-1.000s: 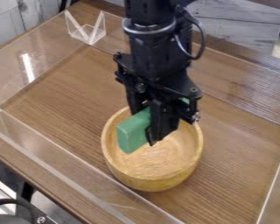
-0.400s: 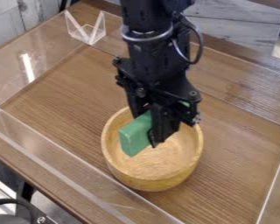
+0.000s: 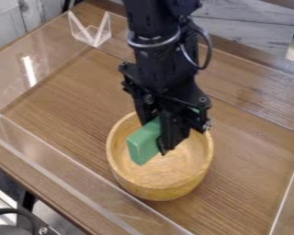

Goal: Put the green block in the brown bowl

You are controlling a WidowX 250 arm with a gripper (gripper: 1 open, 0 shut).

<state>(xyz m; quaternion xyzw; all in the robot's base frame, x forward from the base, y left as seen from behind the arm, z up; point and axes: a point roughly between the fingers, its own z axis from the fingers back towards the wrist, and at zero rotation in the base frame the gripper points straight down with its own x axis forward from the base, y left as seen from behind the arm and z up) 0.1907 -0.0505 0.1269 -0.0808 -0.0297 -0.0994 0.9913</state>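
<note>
The brown bowl (image 3: 128, 178) is a round light wooden bowl standing on the wood table near the front. Directly above its hollow hangs my black gripper (image 3: 158, 139), pointing straight down. It is shut on the green block (image 3: 142, 144), a bright-green bar held tilted, with its lower end just above the bowl's inside. One dark finger (image 3: 173, 131) covers the block's right side.
A clear plastic stand (image 3: 88, 27) sits at the back left. Low transparent walls border the table (image 3: 63, 101) along its left and front sides. A dark object lies at the bottom left corner.
</note>
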